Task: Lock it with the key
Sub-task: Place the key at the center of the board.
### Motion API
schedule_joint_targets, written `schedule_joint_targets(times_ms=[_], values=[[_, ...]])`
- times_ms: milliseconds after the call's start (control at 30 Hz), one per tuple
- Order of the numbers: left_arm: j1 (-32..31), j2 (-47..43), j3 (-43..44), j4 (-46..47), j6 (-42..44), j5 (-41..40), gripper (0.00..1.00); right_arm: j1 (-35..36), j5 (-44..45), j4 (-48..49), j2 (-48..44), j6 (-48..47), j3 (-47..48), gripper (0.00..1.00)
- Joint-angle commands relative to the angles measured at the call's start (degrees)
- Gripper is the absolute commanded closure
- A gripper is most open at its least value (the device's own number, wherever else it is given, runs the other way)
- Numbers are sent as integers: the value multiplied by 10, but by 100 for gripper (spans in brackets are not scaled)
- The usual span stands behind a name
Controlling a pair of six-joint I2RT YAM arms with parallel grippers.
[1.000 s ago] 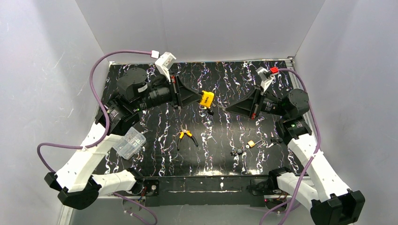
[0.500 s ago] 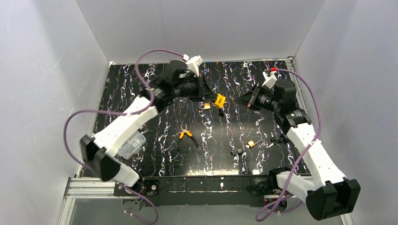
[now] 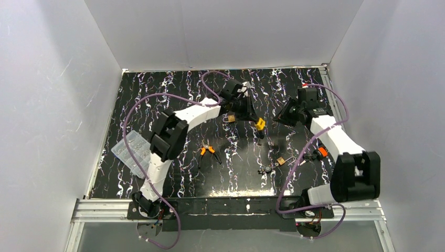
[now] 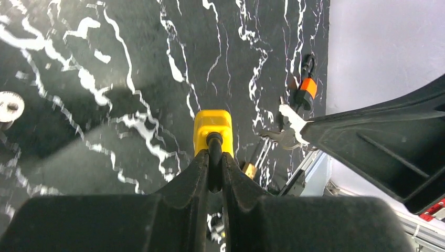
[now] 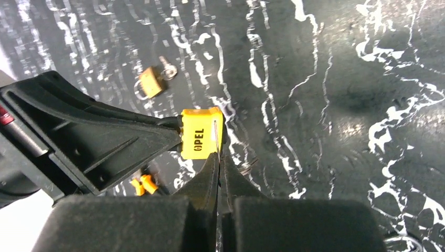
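Observation:
A yellow padlock (image 3: 259, 124) hangs above the middle of the mat. My left gripper (image 3: 251, 116) is shut on its black shackle; in the left wrist view (image 4: 212, 157) the yellow body (image 4: 212, 131) sticks out past the fingertips. My right gripper (image 3: 279, 118) comes in from the right, shut on a thin silver key (image 5: 215, 137). In the right wrist view (image 5: 219, 157) the key blade lies along the edge of the padlock (image 5: 201, 133). In the left wrist view the key (image 4: 286, 131) shows just right of the padlock. I cannot tell whether it is in the keyhole.
Orange-handled pliers (image 3: 209, 152) lie mid-mat. A brass padlock (image 3: 281, 160) and a small black part (image 3: 266, 169) lie front right. Another brass padlock (image 3: 229, 118) lies under the left arm. A clear plastic box (image 3: 131, 152) sits at the left edge. An orange-tagged key (image 3: 321, 152) lies at right.
Both arms have stretched out and lowered toward the mat's middle. The left gripper carried the yellow padlock right and down. The right gripper has stayed close by its right side.

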Motion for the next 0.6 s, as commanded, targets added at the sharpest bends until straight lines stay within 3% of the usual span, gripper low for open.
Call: schedule_joint_targets(times_ms=[0, 200, 500, 567], values=[[2, 42, 72, 57, -38, 66, 100, -6, 33, 7, 72, -16, 50, 99], [3, 121, 134, 38, -55, 79, 100, -6, 40, -11, 162, -13, 86, 99], [14, 159, 140, 11, -54, 64, 100, -6, 62, -48, 214, -13, 112, 99], [15, 162, 144, -3, -54, 53, 89, -6, 62, -51, 222, -11, 111, 99]])
